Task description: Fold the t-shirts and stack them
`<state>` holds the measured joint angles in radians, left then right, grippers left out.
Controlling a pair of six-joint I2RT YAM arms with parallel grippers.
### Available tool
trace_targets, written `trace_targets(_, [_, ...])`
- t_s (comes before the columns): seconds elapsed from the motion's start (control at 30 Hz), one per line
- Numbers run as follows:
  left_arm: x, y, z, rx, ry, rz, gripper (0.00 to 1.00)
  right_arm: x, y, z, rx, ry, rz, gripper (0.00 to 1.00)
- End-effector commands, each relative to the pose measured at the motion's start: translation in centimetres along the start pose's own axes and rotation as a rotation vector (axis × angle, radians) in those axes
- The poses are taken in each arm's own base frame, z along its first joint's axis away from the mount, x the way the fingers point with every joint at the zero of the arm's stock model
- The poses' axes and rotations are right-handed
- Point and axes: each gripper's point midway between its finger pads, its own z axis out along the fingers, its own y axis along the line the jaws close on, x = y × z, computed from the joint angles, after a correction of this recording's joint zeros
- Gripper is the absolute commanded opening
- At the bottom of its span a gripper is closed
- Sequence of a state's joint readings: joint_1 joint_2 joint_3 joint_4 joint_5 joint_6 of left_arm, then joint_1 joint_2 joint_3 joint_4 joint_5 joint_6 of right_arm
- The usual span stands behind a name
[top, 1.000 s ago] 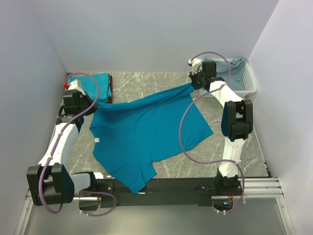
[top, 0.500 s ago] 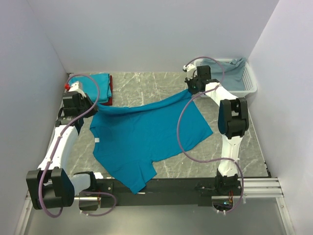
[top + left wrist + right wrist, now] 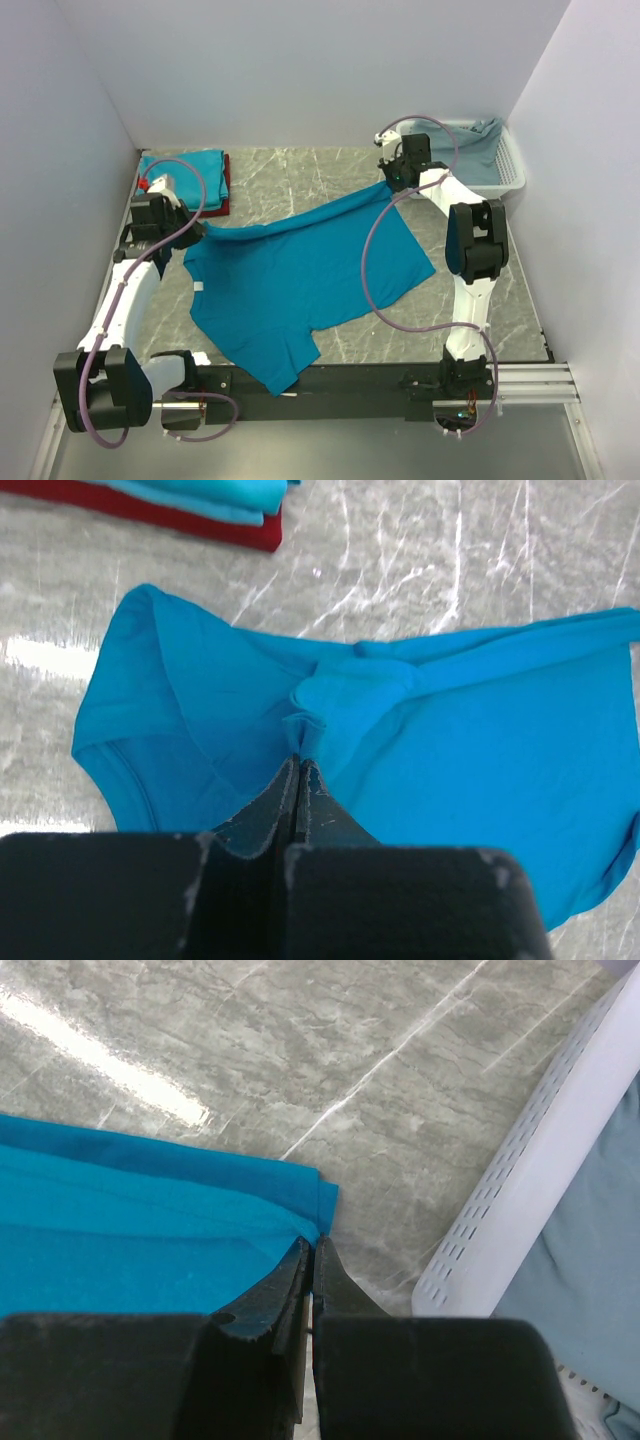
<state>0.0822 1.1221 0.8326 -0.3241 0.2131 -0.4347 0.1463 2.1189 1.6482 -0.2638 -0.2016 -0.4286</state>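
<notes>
A bright teal-blue t-shirt (image 3: 300, 280) lies spread over the middle of the table, its near sleeve hanging over the front edge. My left gripper (image 3: 186, 232) is shut on its left shoulder; the bunched cloth shows at the fingertips in the left wrist view (image 3: 330, 695). My right gripper (image 3: 392, 186) is shut on the shirt's far right corner (image 3: 300, 1210), stretching the top edge between the arms. A folded teal t-shirt (image 3: 195, 172) lies on a folded dark red t-shirt (image 3: 224, 185) at the far left; both show in the left wrist view (image 3: 200, 510).
A white lattice basket (image 3: 505, 170) holding grey-blue cloth (image 3: 485, 145) stands at the far right, right beside my right gripper; its wall shows in the right wrist view (image 3: 540, 1170). White walls close in on three sides.
My right gripper has lowered its corner, beside the basket. My left gripper has moved nearer with its shoulder. The shirt's top edge now lies lower and flatter.
</notes>
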Motion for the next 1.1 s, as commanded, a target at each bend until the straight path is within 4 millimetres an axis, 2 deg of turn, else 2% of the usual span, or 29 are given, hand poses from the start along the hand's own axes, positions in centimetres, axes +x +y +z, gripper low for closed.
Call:
trace_targets(0.0, [0.4,0.0,-0.6,0.008,0.001,-0.004,0.00,-2.2,-0.8,-1.4,0.038,-0.063,-0.020,0.00])
trace_targets(0.27, [1.5,0.7,-0.7,-0.017,0.013,-0.013,0.00,-1.7,-0.9,-1.5,0.038,-0.056,-0.029,0.00])
trace_targets(0.6, [1.9,0.7,-0.6,-0.008,0.026,-0.017,0.00,-0.9,-1.2,-1.9,0.041,-0.046,-0.032,0.00])
trace_targets(1.07, [3.7,0.9,-0.7,0.001,0.076,-0.031,0.00,-0.3,-1.2,-2.8,0.049,-0.034,-0.099,0.00])
